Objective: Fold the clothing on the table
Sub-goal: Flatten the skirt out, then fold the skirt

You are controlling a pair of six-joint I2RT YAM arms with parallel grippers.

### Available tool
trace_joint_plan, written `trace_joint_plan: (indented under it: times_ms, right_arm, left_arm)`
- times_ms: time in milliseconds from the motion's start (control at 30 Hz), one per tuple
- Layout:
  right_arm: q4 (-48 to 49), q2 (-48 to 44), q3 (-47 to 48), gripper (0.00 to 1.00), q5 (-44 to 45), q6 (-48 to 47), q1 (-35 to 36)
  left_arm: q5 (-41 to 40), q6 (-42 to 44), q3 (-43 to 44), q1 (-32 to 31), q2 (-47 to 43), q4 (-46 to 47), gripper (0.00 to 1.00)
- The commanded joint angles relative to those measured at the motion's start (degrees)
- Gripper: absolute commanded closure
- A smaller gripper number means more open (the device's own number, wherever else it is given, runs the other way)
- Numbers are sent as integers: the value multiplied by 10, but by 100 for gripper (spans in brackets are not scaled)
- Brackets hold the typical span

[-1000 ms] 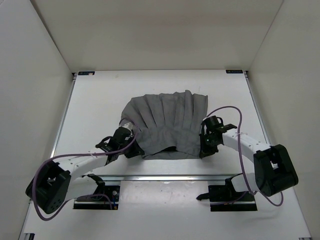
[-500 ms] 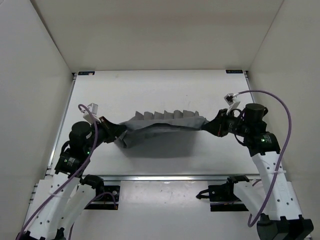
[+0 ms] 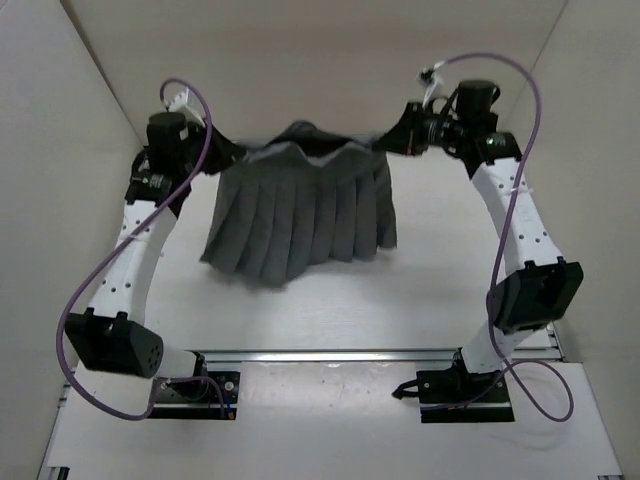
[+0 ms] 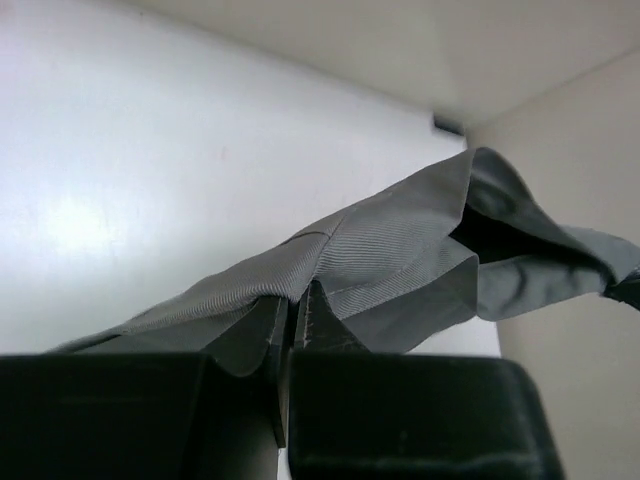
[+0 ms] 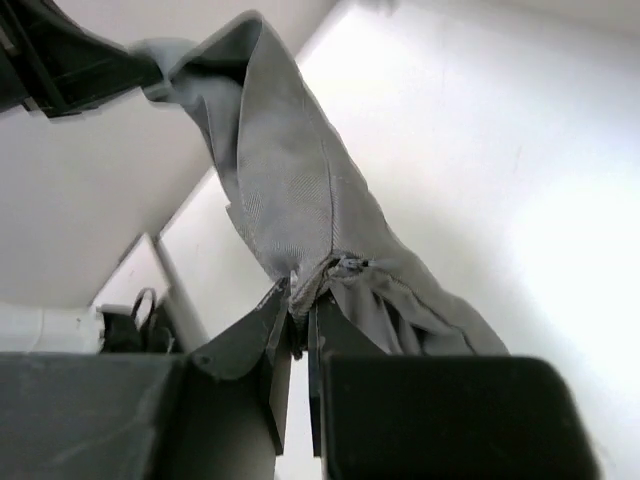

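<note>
Skirt [image 3: 300, 215] lifted over far tabletop [image 3: 450, 270], hanging spread, pleats down. Left gripper [image 3: 222, 152] and right gripper [image 3: 395, 140] each pinched tight on top edge. No fold made yet; all folding left.

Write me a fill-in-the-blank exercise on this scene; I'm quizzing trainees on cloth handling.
The skirt is coloured ____.
The left pincer and the right pincer are both ____ on its fabric.
The skirt hangs stretched ____ the two pincers.
The table below it is coloured ____.
Missing words: grey; shut; between; white.
</note>
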Motion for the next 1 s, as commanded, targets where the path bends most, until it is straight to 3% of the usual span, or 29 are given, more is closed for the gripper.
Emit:
trace_joint_plan:
  times_ms: [0, 67, 133, 300, 500, 633, 767, 967]
  right_arm:
    - [-49, 32, 240, 100, -14, -24, -16]
    - [-22, 28, 232, 100, -35, -4, -49]
    - [27, 8, 156, 100, -62, 23, -65]
    - [164, -31, -74, 100, -133, 77, -94]
    - [195, -66, -375, 100, -39, 48, -52]
    - [267, -156, -580, 100, 10, 105, -27]
    - [154, -245, -673, 100, 91, 86, 11]
    - [52, -410, -755, 100, 73, 109, -12]
  left_arm:
    - [12, 49, 157, 19, 1, -10, 100]
    - [0, 65, 208, 21, 14, -32, 100]
    - [-6, 68, 182, 19, 3, -20, 100]
    - [23, 27, -90, 8, -54, 77, 100]
    - [72, -55, -439, -11, -89, 250, 100]
    - [95, -135, -620, -25, -120, 344, 100]
    - [33, -86, -629, -90, -179, 217, 100]
    - [29, -91, -661, -80, -334, 77, 100]
